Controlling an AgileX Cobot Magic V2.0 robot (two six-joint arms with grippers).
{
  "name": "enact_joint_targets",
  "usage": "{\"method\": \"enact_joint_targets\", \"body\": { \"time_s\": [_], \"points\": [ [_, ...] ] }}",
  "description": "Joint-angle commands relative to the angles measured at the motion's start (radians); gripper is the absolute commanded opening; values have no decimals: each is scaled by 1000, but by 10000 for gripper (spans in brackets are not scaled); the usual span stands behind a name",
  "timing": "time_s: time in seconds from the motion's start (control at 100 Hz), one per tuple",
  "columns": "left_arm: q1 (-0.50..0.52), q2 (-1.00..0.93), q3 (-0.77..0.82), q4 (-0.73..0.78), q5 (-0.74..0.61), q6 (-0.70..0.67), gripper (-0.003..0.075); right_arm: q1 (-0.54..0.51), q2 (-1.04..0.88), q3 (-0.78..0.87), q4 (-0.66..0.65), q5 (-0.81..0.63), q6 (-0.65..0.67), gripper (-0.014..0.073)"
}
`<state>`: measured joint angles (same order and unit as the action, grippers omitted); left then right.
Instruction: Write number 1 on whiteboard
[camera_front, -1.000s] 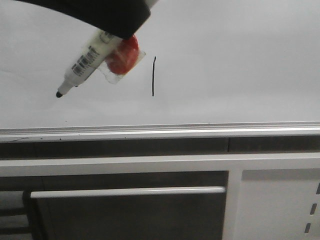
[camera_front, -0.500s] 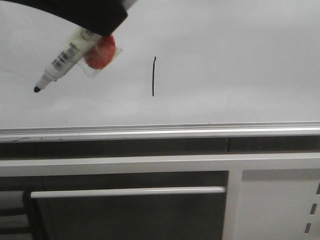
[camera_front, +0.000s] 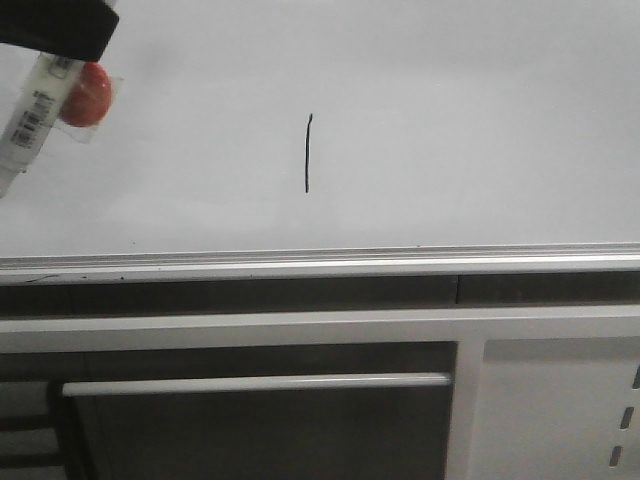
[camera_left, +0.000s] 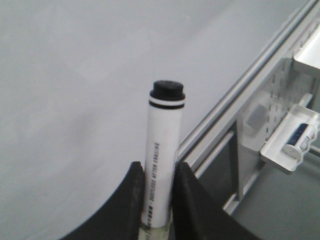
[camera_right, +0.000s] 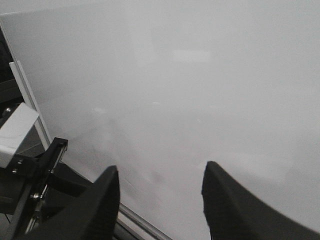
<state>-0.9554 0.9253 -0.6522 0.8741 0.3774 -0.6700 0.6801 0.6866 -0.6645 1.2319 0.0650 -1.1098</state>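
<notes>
Thin black number 1 (camera_front: 307, 152) upright on glossy whiteboard (camera_front: 450, 120).

Number 1 (camera_front: 308, 152) on whiteboard (camera_front: 450, 120); marker (camera_left: 161, 170) print illegible

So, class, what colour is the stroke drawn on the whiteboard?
Black: the number 1 shows best in the front view.

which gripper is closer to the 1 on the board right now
Left, as far as the views show. The left gripper, gripping the marker, sits at the front view's left edge, left of the number 1. The right gripper faces blank whiteboard, absent from the front view.
</notes>
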Motion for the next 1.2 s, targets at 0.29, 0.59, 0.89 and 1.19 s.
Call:
{"method": "enact_joint_targets", "body": {
  "time_s": [0.29, 0.59, 0.89, 1.19],
  "points": [
    [-1, 28, 52, 834, 96, -989, -21, -6, -6, -30, 21, -40, -2, 332],
    [-114, 130, 67, 978, 385, -1254, -20, -6, -6, -30, 21, -65, -2, 332],
    [-204, 208, 60, 980, 534, -1345, -20, -6, -6, -30, 21, -65, -2, 332],
    [-202, 234, 13, 981, 565, -1360, -20, -6, -6, -30, 21, -65, -2, 332]
  ]
}}
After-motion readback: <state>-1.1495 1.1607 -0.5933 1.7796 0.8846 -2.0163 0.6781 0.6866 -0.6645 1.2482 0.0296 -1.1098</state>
